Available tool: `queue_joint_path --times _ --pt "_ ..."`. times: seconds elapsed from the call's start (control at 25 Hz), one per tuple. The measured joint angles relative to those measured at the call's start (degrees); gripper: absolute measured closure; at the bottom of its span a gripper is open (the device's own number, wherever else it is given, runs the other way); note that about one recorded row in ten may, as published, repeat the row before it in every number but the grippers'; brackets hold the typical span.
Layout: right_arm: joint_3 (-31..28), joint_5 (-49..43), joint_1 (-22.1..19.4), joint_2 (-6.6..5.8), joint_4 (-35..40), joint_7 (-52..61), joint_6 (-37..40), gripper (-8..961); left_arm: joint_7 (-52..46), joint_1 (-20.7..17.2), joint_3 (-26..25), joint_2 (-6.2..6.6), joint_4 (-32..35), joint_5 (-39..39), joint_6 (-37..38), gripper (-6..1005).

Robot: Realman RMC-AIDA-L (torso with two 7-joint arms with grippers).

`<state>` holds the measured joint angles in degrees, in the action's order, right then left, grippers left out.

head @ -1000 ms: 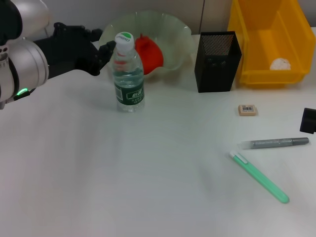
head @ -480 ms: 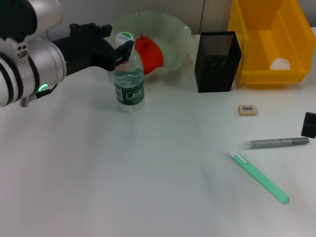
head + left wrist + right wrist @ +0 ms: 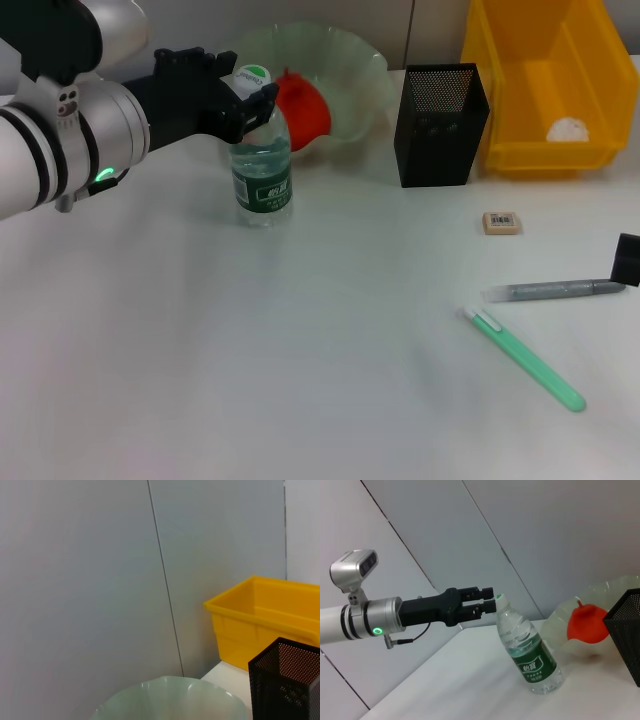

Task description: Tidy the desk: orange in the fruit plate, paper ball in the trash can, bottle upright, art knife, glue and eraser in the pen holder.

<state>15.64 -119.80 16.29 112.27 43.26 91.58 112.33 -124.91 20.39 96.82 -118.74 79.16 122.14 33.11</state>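
Note:
The bottle (image 3: 262, 165) stands upright in front of the fruit plate (image 3: 350, 60), and the orange (image 3: 300, 105) lies in the plate. My left gripper (image 3: 255, 100) is open at the height of the bottle's neck. In the right wrist view its fingertips (image 3: 489, 591) end just beside the cap. The paper ball (image 3: 568, 130) lies in the yellow trash can (image 3: 500, 110). The eraser (image 3: 501, 222), a grey glue stick (image 3: 555, 290) and the green art knife (image 3: 525, 358) lie on the table right of the black pen holder (image 3: 440, 125). Only a black bit of my right gripper (image 3: 627, 258) shows at the right edge.
The white tabletop (image 3: 250, 350) stretches across the front and left. A grey panelled wall (image 3: 100, 580) stands behind the fruit plate (image 3: 170, 700), the trash can (image 3: 260, 615) and the pen holder (image 3: 285, 680).
My left arm has moved to the right, bringing its gripper from beside the bottle up to the bottle's neck. The bottle has stayed upright in place.

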Motion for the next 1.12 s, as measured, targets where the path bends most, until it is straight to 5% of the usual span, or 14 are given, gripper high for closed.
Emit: queue_joint_path --times 1.12 --pt "0.00 0.01 -0.21 -0.04 -0.11 -0.09 -0.08 370 1.01 2.28 0.49 0.14 -4.11 -1.42 -2.93 456"
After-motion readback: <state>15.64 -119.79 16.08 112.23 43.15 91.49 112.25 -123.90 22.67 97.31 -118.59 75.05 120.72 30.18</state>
